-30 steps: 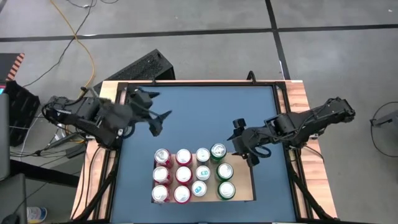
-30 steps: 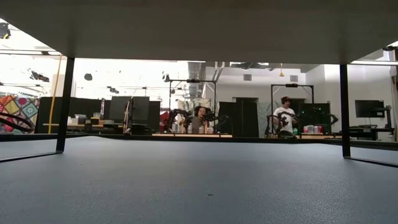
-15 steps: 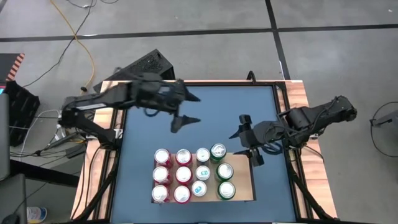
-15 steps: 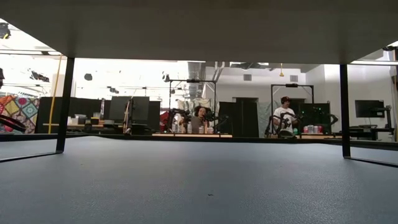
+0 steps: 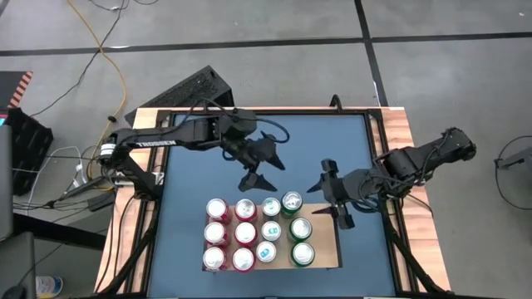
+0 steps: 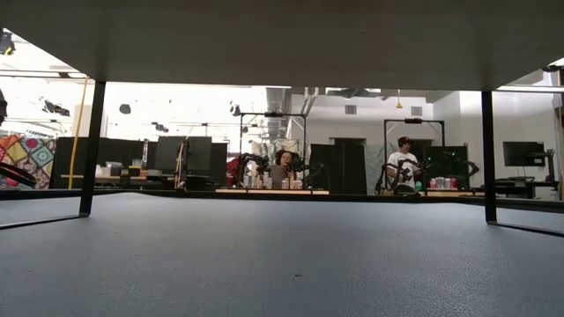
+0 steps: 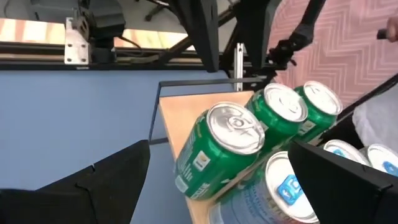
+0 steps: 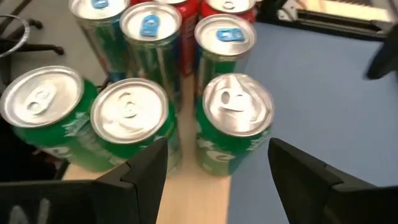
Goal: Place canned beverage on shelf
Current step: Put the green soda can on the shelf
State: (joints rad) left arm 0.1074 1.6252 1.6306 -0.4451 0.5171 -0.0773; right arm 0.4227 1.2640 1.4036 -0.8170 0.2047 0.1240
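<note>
Several cans stand upright in rows on the pale tan shelf [image 5: 329,249], which stands on black legs above the blue table top: red ones [image 5: 230,233] on the left, light blue ones [image 5: 270,230] in the middle, green ones [image 5: 298,228] on the right. The farthest green can [image 5: 291,201] stands at the shelf's far edge [image 7: 180,118]. My left gripper [image 5: 264,170] hovers open just beyond the far row, pointing at that green can [image 7: 224,149]. My right gripper [image 5: 331,193] hovers open to the right of the same can [image 8: 236,124]. Neither touches a can.
The far half of the blue table top [image 5: 274,133] is bare. Wooden side strips with black rails [image 5: 389,166] frame the table. A black keyboard-like object [image 5: 187,90] lies on the floor beyond the far left corner. In the low view, people [image 6: 284,167] sit in the room behind.
My left gripper has swung from the table's left edge toward the middle and the near edge, sinking and turning until it points at the far row of cans, open throughout. My right gripper has shifted only slightly beside the green cans, still open. No can has moved.
</note>
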